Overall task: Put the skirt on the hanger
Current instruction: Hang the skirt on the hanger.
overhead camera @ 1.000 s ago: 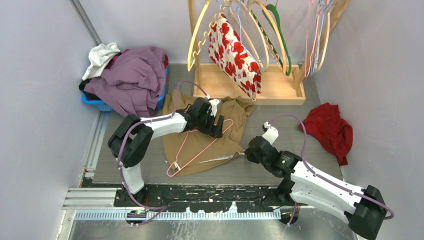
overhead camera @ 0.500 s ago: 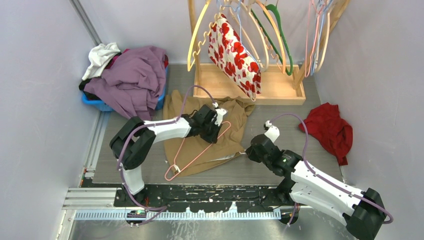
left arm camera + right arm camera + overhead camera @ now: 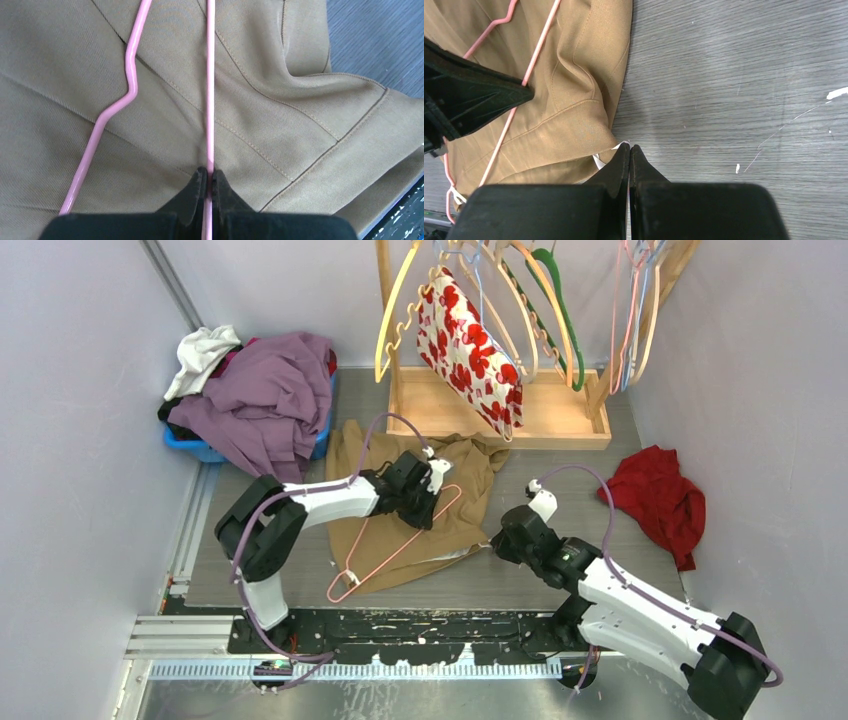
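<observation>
One bar of the pink hanger (image 3: 210, 90) is pinched in the left gripper (image 3: 207, 176), atop the tan skirt (image 3: 300, 130) spread on the table (image 3: 560, 475). The right gripper (image 3: 629, 150) is closed at the skirt's near right corner; a hold cannot be confirmed. The hanger should be lifted slowly and kept level.

The skirt (image 3: 470, 515) is coloured plain tan, with seams stitched in a darker brown. The hanger (image 3: 209, 100) is finished in pale pink. The left gripper (image 3: 208, 175) and right gripper (image 3: 629, 150) are moulded in black. The left arm (image 3: 330, 495) and right arm (image 3: 630, 605) are cased in white and black and cabled in purple. The table (image 3: 749, 75) is surfaced in grey wood grain, flecked with white. Also identified: a white fabric (image 3: 470, 345) printed with red flowers, a red cloth (image 3: 660, 500), a purple garment (image 3: 265, 400), a white garment (image 3: 205, 350), a blue bin (image 3: 195, 447), a green hanger (image 3: 562, 320) and a pale wooden rack (image 3: 500, 415)
</observation>
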